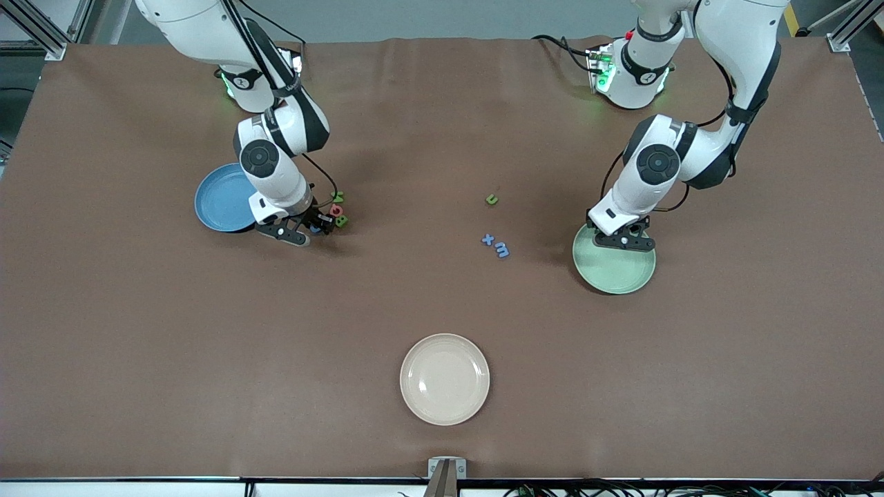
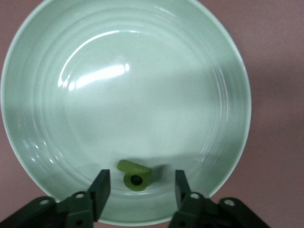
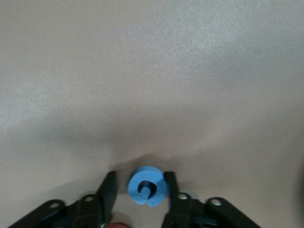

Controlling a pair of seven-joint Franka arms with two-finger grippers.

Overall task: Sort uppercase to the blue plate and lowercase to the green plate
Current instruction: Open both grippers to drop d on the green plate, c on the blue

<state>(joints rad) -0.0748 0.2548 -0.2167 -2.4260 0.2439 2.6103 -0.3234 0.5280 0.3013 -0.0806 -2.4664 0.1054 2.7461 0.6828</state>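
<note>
Blue G (image 3: 147, 185) sits on the brown cloth between the spread fingers of our right gripper (image 3: 140, 190), just beside the blue plate (image 1: 219, 200). Our left gripper (image 2: 141, 187) hangs spread over the green plate (image 2: 228, 95), where the green p (image 2: 135, 174) lies.

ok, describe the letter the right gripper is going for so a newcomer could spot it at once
Find the blue plate at the right arm's end of the table; the right gripper is down at the tabletop beside it. Between its open fingers lies a blue G. Unlike the red letter and green B next to it, it is blue.
</note>
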